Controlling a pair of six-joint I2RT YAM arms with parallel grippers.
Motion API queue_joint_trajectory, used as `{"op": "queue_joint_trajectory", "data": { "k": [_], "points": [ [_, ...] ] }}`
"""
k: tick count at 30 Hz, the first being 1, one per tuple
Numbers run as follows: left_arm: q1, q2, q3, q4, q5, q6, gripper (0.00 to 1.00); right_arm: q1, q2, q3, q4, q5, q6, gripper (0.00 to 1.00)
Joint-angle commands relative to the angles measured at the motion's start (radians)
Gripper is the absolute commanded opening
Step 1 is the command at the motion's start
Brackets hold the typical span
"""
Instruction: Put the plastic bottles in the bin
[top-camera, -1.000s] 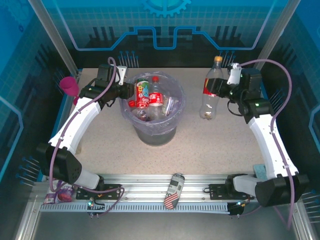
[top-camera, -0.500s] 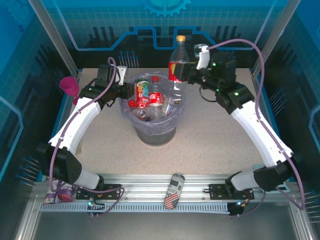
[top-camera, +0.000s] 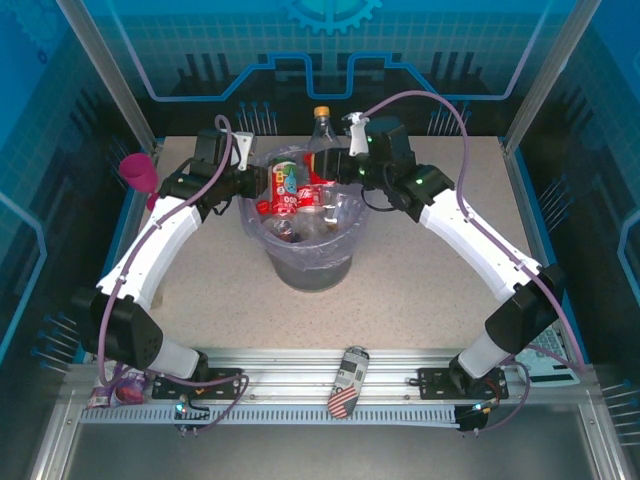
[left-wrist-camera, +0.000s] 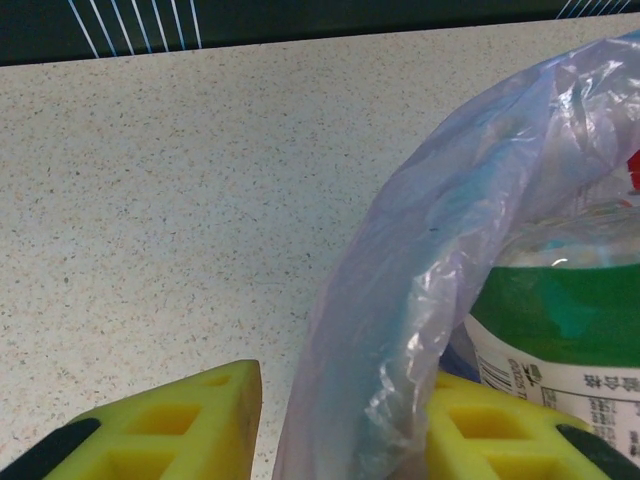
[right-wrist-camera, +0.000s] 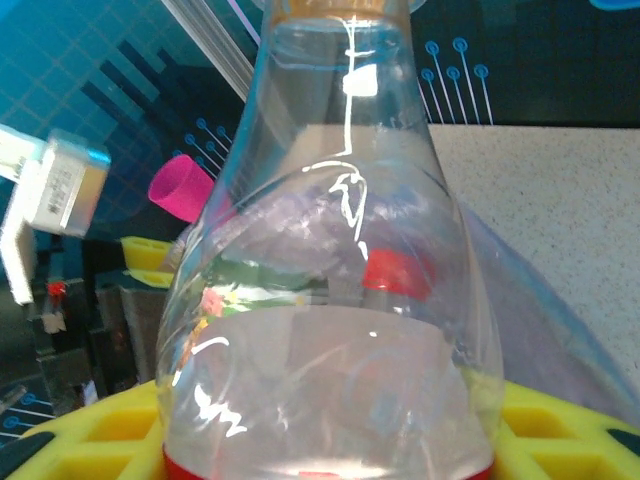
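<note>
A clear plastic bottle (top-camera: 322, 148) with an orange cap and a red label hangs upright over the far rim of the bin (top-camera: 310, 265), and my right gripper (top-camera: 347, 165) is shut on its body. In the right wrist view this bottle (right-wrist-camera: 330, 300) stands between the yellow fingers (right-wrist-camera: 560, 425) of that gripper (right-wrist-camera: 330, 445). The grey bin, lined with a lavender bag (left-wrist-camera: 420, 300), holds several bottles, among them a red-labelled one (top-camera: 287, 190) and a green one (left-wrist-camera: 560, 310). My left gripper (top-camera: 255, 180) (left-wrist-camera: 340, 410) is partly open astride the bag's rim at the bin's left side.
A pink goblet (top-camera: 138, 175) (right-wrist-camera: 185, 190) stands at the table's far left edge. A black-and-white patterned can (top-camera: 347, 382) lies on the front rail between the arm bases. Bare speckled tabletop (top-camera: 430, 280) spreads to the right of the bin and in front of it.
My right arm has carried the bottle leftwards from the right side of the table to above the bin. The left arm has stayed on the bag's rim.
</note>
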Motion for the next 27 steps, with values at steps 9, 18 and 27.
{"op": "queue_joint_trajectory", "data": {
  "k": [9,18,27],
  "points": [
    [-0.001,0.030,-0.079,-0.109,-0.052,-0.008,0.37,0.057,0.019,-0.157,-0.011,0.091,0.063,0.52],
    [0.001,0.021,-0.080,-0.105,-0.053,-0.007,0.37,0.060,-0.012,-0.131,-0.047,0.122,0.009,0.59],
    [0.004,-0.025,-0.057,-0.117,-0.069,-0.004,0.48,0.055,-0.021,0.032,-0.197,0.183,-0.147,0.80]
  ]
}}
